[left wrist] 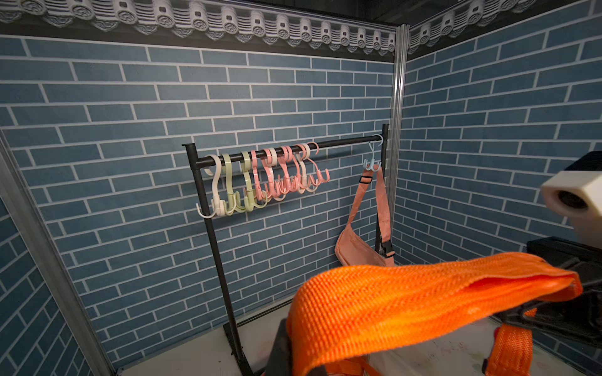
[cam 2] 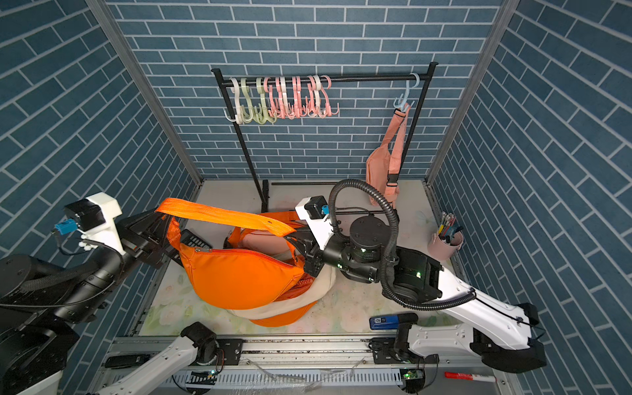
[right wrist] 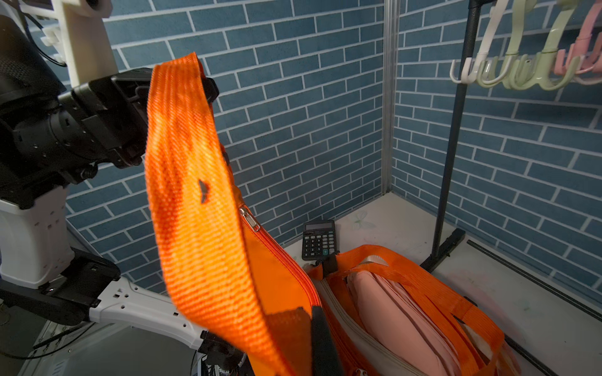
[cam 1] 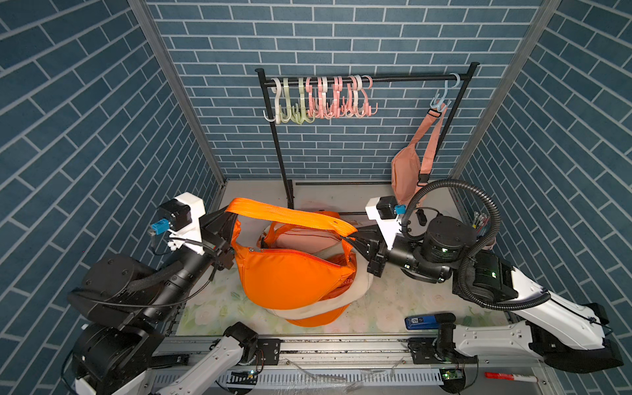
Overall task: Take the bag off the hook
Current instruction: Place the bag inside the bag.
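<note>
Only right wrist misses hanging bag [left wrist: 358, 249].

Orange sling bag [cam 1: 294, 277]: zipped shut, tilted, wide strap [cam 1: 290, 217] stretched taut above it, bottom possibly resting on heap of bags [cam 1: 304, 309]. Pale blue hook [cam 1: 441, 101] at end of rail [cam 1: 393, 78], carrying pink sling bag [cam 1: 405, 171].

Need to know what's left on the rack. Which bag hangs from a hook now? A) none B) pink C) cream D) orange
B: the pink bag hangs by its strap from the pale blue hook at the end of the rail; the orange bag is off the rack.
</note>
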`<state>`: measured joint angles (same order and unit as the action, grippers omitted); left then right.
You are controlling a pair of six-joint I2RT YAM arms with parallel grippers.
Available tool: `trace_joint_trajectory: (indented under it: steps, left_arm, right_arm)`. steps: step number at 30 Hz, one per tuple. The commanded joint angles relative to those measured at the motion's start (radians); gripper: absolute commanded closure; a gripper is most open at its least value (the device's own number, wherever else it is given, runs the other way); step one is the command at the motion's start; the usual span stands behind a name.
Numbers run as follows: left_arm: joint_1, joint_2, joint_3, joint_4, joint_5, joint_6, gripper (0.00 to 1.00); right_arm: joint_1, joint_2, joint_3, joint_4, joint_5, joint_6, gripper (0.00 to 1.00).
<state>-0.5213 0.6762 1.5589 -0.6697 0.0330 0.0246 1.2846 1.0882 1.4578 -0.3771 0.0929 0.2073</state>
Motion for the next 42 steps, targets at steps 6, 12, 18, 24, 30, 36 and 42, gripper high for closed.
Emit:
trace_joint_trajectory:
  steps: [6,12,18,24,30,36,42]
  left_arm:
    - [0.004,-0.063,-0.27,0.125,0.016,-0.175,1.0]
    - [0.004,0.03,-0.361,0.209,-0.1,-0.169,1.0]
    - [0.017,0.174,-0.364,0.288,-0.199,-0.14,1.0]
    - [0.117,0.287,-0.414,0.387,-0.167,-0.214,1.0]
    - [0.188,0.377,-0.514,0.508,-0.131,-0.257,1.0]
    - [0.196,0.494,-0.523,0.541,-0.123,-0.273,1.0]
    - [0.211,0.556,-0.528,0.541,-0.141,-0.276,0.85]
  right_arm:
    - [-0.038,0.079,0.046,-0.106,0.342,-0.059,1.0]
    - [-0.278,0.176,0.041,-0.107,0.212,0.021,1.0]
    - [-0.444,0.283,0.043,-0.055,0.061,0.049,1.0]
    - [-0.539,0.392,0.028,0.009,-0.044,0.068,1.0]
    - [-0.582,0.462,-0.053,0.135,-0.161,0.091,1.0]
    - [-0.596,0.549,-0.074,0.21,-0.237,0.101,1.0]
    - [-0.63,0.621,-0.09,0.271,-0.304,0.121,1.0]
